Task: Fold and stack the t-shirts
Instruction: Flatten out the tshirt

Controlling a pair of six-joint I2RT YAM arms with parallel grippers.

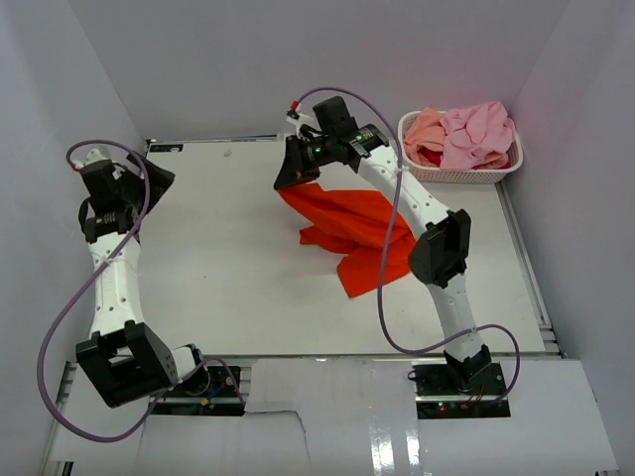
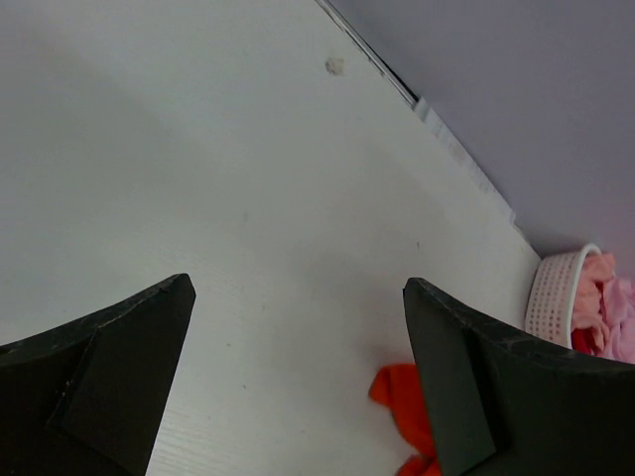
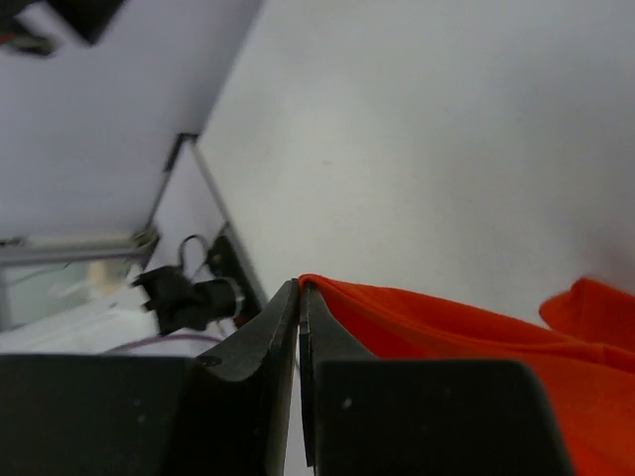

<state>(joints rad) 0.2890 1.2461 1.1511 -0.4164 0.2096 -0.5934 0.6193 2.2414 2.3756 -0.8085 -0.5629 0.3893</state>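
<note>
An orange-red t-shirt (image 1: 352, 230) lies crumpled on the white table, right of centre. Its far left corner is lifted by my right gripper (image 1: 296, 171). The right wrist view shows that gripper (image 3: 300, 288) shut on the edge of the orange-red cloth (image 3: 446, 327), which stretches away to the right. More t-shirts, light pink (image 1: 478, 134) and salmon (image 1: 425, 129), are heaped in a basket. My left gripper (image 1: 159, 183) hangs over the table's far left side, away from the cloth. It stands open (image 2: 298, 288) with only bare table between its fingers; a bit of the orange-red shirt (image 2: 397, 397) shows past the right finger.
The white perforated basket (image 1: 461, 176) stands at the table's far right corner; it also shows in the left wrist view (image 2: 556, 297). White walls close in the table at the back and both sides. Purple cables loop off both arms.
</note>
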